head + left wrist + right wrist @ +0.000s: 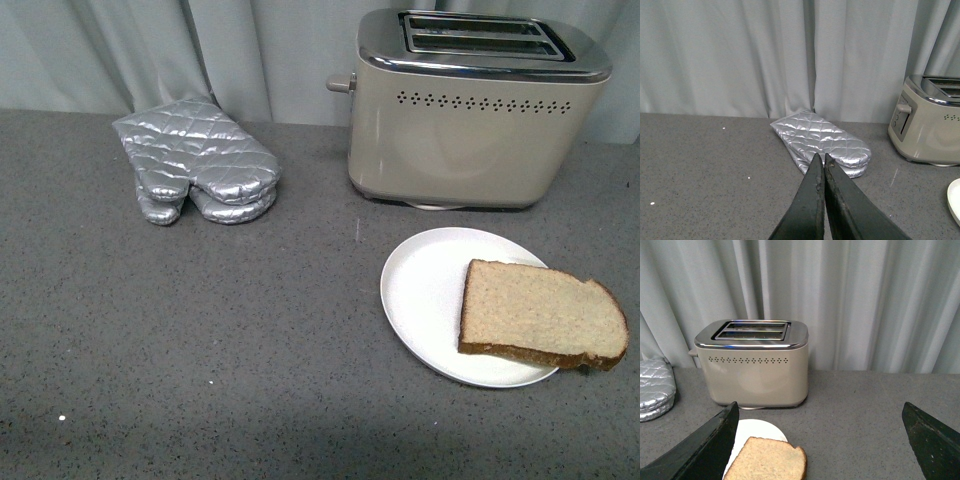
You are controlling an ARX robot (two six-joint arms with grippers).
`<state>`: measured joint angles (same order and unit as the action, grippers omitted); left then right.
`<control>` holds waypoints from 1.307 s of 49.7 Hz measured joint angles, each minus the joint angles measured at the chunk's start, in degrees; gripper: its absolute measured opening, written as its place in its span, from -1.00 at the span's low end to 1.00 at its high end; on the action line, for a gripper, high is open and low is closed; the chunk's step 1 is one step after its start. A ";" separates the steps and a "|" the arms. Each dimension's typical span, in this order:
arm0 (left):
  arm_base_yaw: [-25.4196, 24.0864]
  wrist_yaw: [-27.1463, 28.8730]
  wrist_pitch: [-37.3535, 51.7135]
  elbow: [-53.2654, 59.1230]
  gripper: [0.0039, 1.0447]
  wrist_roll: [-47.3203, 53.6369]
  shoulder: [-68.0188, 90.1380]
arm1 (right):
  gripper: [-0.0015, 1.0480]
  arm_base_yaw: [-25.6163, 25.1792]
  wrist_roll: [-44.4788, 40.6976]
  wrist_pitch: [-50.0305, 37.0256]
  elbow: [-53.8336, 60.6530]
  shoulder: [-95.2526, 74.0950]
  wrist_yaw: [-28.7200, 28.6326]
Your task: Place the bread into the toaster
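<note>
Left hand [821,159]: clenched, its two dark fingers pressed together along their length with nothing between them; it hangs above the bench [200,350].
Just past the left hand: a pair of silver quilted oven mitts [822,137], one stacked on the other, lying flat on the bench beyond the fingertips.
Right hand [820,410]: released, its fingers [710,447] spread wide and holding nothing; it hovers over the near right part of the bench and faces the toaster.
Below the right hand: the bread [540,315], a single brown slice with a darker crust, lying flat and untouched by either hand.
Bread's place: on the right side of a round white plate [425,290], with its rounded end reaching out over the plate's right rim.
Plate: flat on the bench, in front of the toaster and near it but not touching; its left half is bare.
Toaster [470,140]: cream-beige with a shiny chrome top, upright at the back right of the bench; its two slots face upward, a row of small vent holes runs along the side, and the lever sticks out of its left end.
Mitts and toaster: apart, the mitts to the toaster's left, with bare bench between them.
Behind everything: a pale grey curtain [270,50] hanging in folds down to the bench's back edge.
</note>
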<state>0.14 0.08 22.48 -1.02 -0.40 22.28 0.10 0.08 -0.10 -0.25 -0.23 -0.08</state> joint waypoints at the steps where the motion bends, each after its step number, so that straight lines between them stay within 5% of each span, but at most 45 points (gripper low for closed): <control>1: 0.00 0.00 -1.11 0.00 -0.94 -0.02 -1.05 | 0.81 0.00 0.00 0.02 0.00 0.00 0.00; 31: 0.00 0.00 -12.59 -0.02 -0.94 0.00 -12.61 | 0.81 0.00 0.00 0.00 0.00 0.00 0.00; 35: 0.00 -0.07 -21.66 -0.02 -0.94 0.00 -19.93 | 0.81 0.00 0.00 0.00 0.00 0.00 0.00; 40: 0.00 -0.07 -22.32 -0.02 -0.92 -0.04 -21.94 | 0.81 0.00 0.00 0.00 0.00 0.00 0.00; 50: 0.00 -0.07 -22.36 -0.02 -0.10 -0.02 -22.03 | 0.81 -0.39 -6.45 6.23 -4.72 -12.98 3.65; 65: 0.00 -0.07 -22.36 -0.02 0.87 -0.02 -22.05 | 0.81 -4.28 -0.31 -13.60 -14.08 -59.58 -3.67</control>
<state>0.14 0.01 0.12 -1.04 -0.43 0.23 -4.19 -0.23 -13.69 -14.33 -59.81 -3.75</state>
